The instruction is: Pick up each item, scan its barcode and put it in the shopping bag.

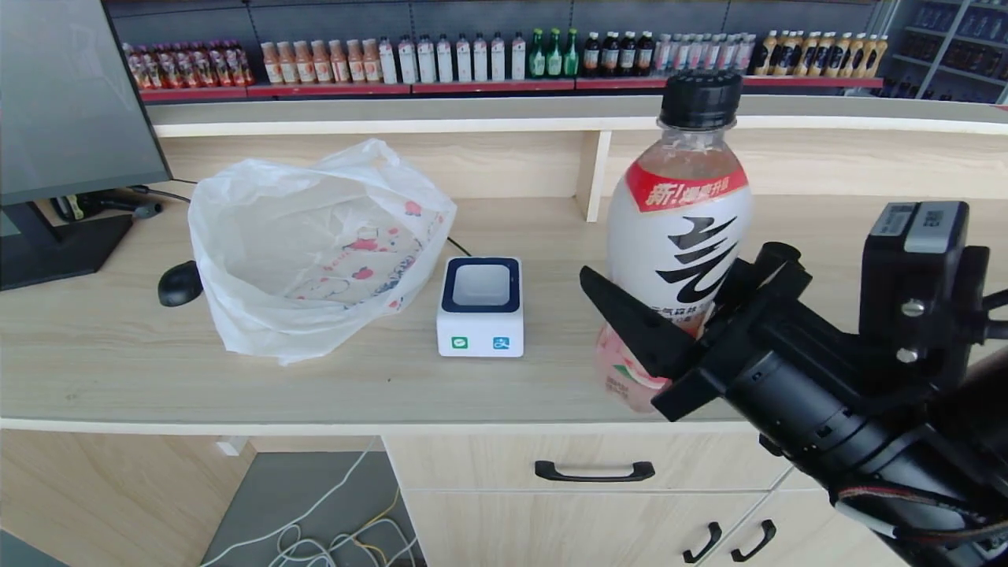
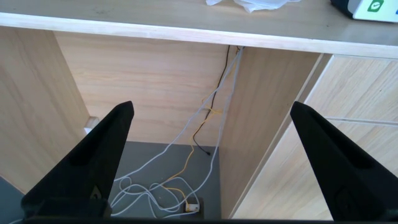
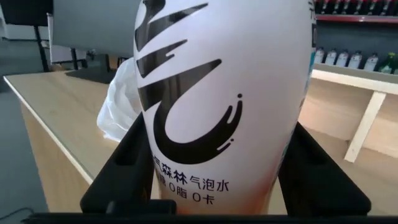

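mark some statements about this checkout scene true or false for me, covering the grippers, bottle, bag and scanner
1. The right gripper is shut on the white plastic bottle with a black cap. True.
2. The bottle lies inside the translucent white plastic shopping bag. False: it stands upright in the gripper, apart from the bag.
3. The small white scanner box sits on the pale wooden counter, between bag and bottle. True.
4. The left gripper clamps an item. False: it is open and empty.
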